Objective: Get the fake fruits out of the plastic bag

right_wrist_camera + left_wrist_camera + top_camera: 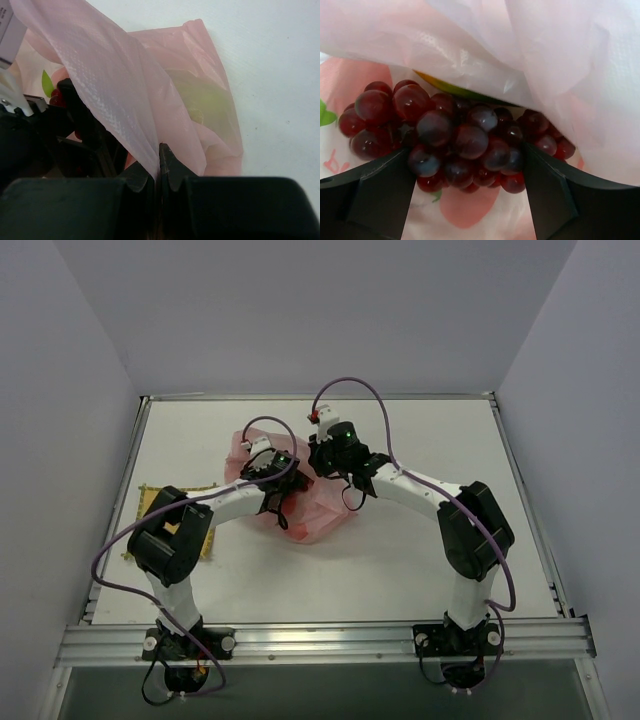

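The pink plastic bag point(318, 518) lies crumpled mid-table. My left gripper point(468, 152) is inside its mouth, jaws open wide. A bunch of dark red fake grapes point(455, 135) sits between the black fingertips point(547, 185). Whether the fingertips touch the grapes is unclear. A yellow-green fruit point(445, 87) peeks out behind the grapes under the bag film point(555, 60). My right gripper point(159, 161) is shut on a fold of the bag point(125, 95) and holds it up. Through the film there shows a yellow-green fruit point(200, 100). From above, my left gripper point(284, 502) and right gripper point(322, 462) stand close together over the bag.
A flat yellow woven mat point(137, 502) lies at the left, partly under my left arm. White walls enclose the table on three sides. A purple cable point(352, 383) loops above the right wrist.
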